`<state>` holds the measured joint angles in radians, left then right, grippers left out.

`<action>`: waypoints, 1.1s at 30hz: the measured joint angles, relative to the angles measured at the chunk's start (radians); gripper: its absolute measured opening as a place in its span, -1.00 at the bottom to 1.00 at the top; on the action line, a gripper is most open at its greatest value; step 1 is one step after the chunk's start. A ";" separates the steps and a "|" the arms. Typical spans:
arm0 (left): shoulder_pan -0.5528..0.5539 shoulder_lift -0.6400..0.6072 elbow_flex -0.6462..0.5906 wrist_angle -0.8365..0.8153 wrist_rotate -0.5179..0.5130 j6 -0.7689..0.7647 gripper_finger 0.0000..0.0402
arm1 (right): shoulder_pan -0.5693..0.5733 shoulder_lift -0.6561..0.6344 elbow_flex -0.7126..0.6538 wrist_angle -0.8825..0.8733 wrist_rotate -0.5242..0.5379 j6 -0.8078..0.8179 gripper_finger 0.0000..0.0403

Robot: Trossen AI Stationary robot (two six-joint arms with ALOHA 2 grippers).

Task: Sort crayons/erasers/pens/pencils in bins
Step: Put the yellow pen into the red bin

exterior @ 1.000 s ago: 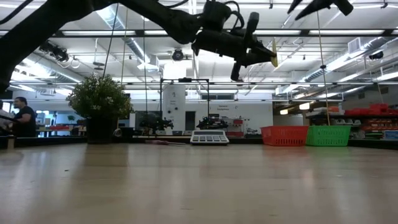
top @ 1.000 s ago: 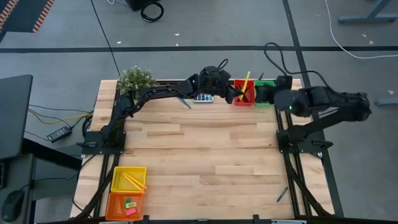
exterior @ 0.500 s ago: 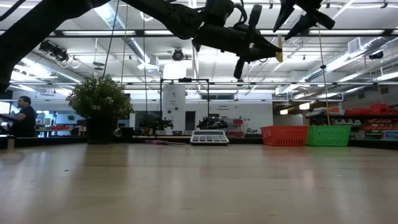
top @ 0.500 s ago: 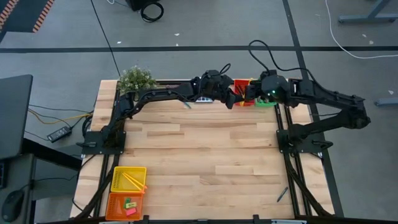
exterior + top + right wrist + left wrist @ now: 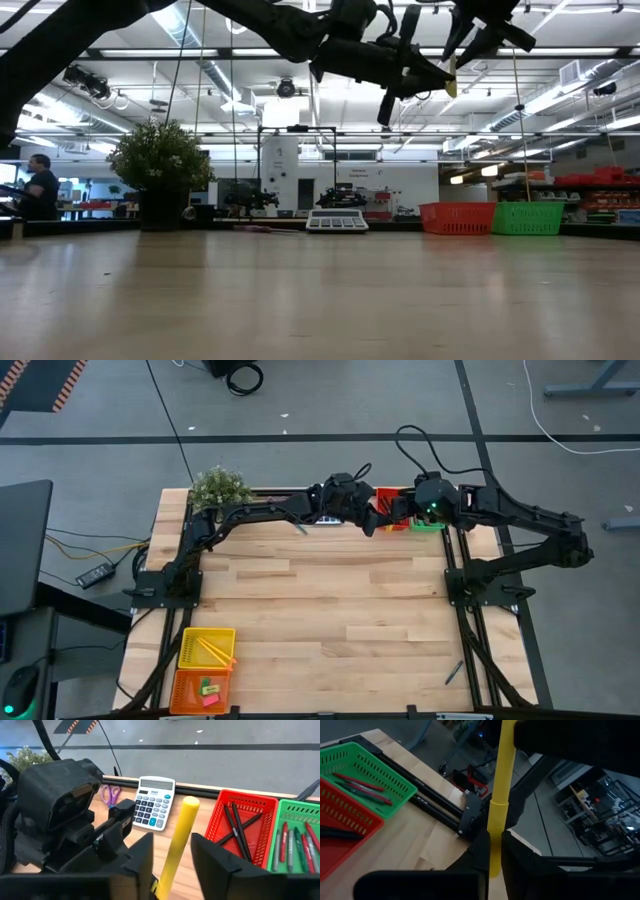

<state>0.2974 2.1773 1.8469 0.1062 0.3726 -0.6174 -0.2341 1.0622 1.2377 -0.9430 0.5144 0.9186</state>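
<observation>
Fingers [image 5: 479,851] of the left gripper [image 5: 495,847] are clamped on the lower part of a bright yellow plastic pen [image 5: 500,780], which is held upright in the air. Fingers [image 5: 142,857] of the right gripper [image 5: 172,851] are spread on either side of the same yellow pen, with a gap visible on one side; contact cannot be confirmed.

Both grippers are seen from above meeting at the back edge of the light wooden desk [image 5: 330,600], over the red plastic mesh bin [image 5: 247,796]. Well above the desk, as shown by the low view.

Red bin: several thin black pens [image 5: 235,825] are laid inside. Green plastic mesh bin [image 5: 300,805] is set touching it on the right arm's side, and red and grey-green crayons [image 5: 285,842] are contained there.

Grey desk calculator [image 5: 155,802] is located just beside the red bin, with purple-handled scissors [image 5: 111,794] beyond it and a small green potted plant [image 5: 220,487] at the back corner.

Front corner on the left arm's side: yellow plastic mesh bin [image 5: 190,637] is loaded with long orange pencils [image 5: 212,651]; orange plastic mesh bin [image 5: 182,690], touching it, is loaded with small coloured erasers [image 5: 209,687].
</observation>
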 joint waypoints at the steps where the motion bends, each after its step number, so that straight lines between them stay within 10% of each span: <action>1: 0.000 0.000 0.000 0.000 0.000 0.000 -0.84 | 0.000 0.000 0.000 -0.001 0.000 0.003 -0.37; 7: 0.000 0.000 0.000 -0.001 -0.002 0.000 -0.78 | 0.001 0.000 0.000 0.007 -0.006 -0.023 -0.84; 33: 0.029 -0.008 0.000 -0.102 0.030 -0.026 -0.42 | -0.123 -0.001 -0.001 -0.010 -0.104 -0.163 -0.84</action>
<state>0.3261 2.1698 1.8468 0.0038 0.4023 -0.6439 -0.3575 1.0615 1.2366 -0.9531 0.4105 0.7560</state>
